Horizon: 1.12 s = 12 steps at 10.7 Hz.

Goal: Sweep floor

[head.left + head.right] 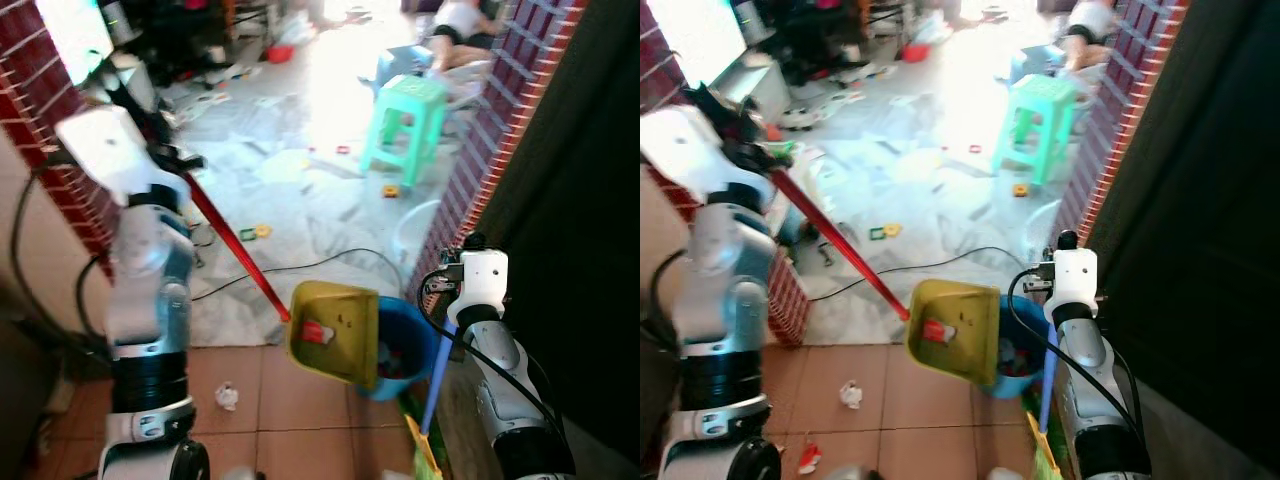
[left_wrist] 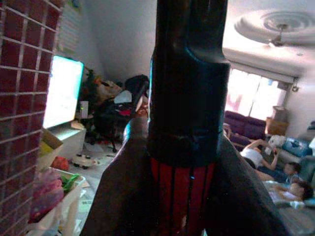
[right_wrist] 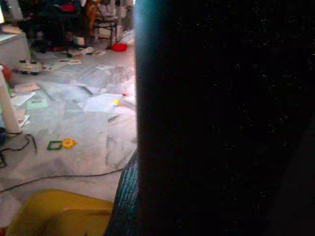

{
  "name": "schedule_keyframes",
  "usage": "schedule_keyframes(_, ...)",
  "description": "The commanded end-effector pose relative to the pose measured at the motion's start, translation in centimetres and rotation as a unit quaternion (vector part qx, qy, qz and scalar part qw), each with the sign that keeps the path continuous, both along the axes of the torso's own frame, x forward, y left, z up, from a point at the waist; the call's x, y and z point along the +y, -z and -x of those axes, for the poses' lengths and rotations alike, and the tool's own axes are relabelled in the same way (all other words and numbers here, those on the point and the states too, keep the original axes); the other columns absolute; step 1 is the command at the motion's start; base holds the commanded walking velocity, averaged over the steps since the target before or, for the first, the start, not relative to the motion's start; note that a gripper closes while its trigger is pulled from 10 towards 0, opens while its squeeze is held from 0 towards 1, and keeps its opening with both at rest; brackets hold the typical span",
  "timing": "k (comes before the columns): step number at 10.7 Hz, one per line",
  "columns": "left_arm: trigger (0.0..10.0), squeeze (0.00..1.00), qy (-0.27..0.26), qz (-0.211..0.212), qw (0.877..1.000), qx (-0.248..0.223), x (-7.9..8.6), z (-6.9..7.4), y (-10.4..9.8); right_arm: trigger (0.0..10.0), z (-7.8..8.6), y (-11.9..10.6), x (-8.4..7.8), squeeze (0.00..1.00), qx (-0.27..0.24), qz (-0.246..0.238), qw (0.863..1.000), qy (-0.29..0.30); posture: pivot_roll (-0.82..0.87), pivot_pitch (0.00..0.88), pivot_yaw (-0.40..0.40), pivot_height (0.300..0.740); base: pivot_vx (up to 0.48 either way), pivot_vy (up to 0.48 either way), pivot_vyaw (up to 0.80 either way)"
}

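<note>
My left gripper [image 1: 172, 158] is raised at the left and shut on the black grip of a long red dustpan handle [image 1: 235, 250]. The handle slopes down to the yellow dustpan [image 1: 335, 335], which hangs tilted over a blue bin [image 1: 410, 350] with a red scrap stuck inside it. In the left wrist view the grip [image 2: 187, 98] stands between my fingers [image 2: 123, 187]. My right gripper [image 1: 443, 283] is shut on a blue broom handle [image 1: 438, 360] beside the bin. The broom's yellow-green head [image 1: 425, 455] rests on the floor. A crumpled paper [image 1: 227, 397] lies on the tiles.
A brick wall [image 1: 500, 120] runs along the right and a brick column [image 1: 50, 150] stands at the left. On the pale floor ahead are a green stool [image 1: 405, 125], a black cable [image 1: 300, 268], small toys [image 1: 255, 232] and scattered papers. A person [image 1: 460, 30] lies far back.
</note>
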State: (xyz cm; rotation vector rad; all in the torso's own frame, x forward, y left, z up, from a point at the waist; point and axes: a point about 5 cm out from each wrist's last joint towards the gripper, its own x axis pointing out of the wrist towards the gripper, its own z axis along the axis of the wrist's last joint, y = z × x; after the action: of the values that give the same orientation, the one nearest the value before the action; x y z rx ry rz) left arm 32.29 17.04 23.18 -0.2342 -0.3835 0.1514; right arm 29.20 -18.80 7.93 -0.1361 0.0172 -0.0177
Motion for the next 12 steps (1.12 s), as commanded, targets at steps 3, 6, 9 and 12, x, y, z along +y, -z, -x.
schedule_keyframes(3,10.0,0.00,0.009,-0.005,0.999,-0.037,-0.8,-0.3,-1.1,10.0,0.2,-0.3,-0.7,0.00,-0.004,0.015,1.000,0.007,-0.12,0.000,0.030,0.740,0.000,0.000,-0.69)
schedule_keyframes(6,10.0,0.00,0.015,-0.006,0.999,-0.040,-1.0,-0.3,-1.1,10.0,0.3,-0.2,-0.5,0.00,-0.003,0.015,1.000,0.006,-0.12,0.000,0.030,0.740,0.294,-0.196,0.00)
schedule_keyframes(9,10.0,0.00,0.013,-0.005,0.999,-0.039,-1.1,-0.3,-1.0,10.0,0.3,-0.2,-0.5,0.00,-0.003,0.016,1.000,0.005,-0.12,0.000,0.030,0.740,0.305,-0.275,0.00)
schedule_keyframes(12,10.0,0.00,0.012,0.006,0.999,-0.045,-1.1,-0.3,-1.0,10.0,0.3,-0.1,-0.5,0.00,-0.001,0.015,1.000,0.003,-0.11,0.000,0.028,0.740,0.203,-0.183,0.00)
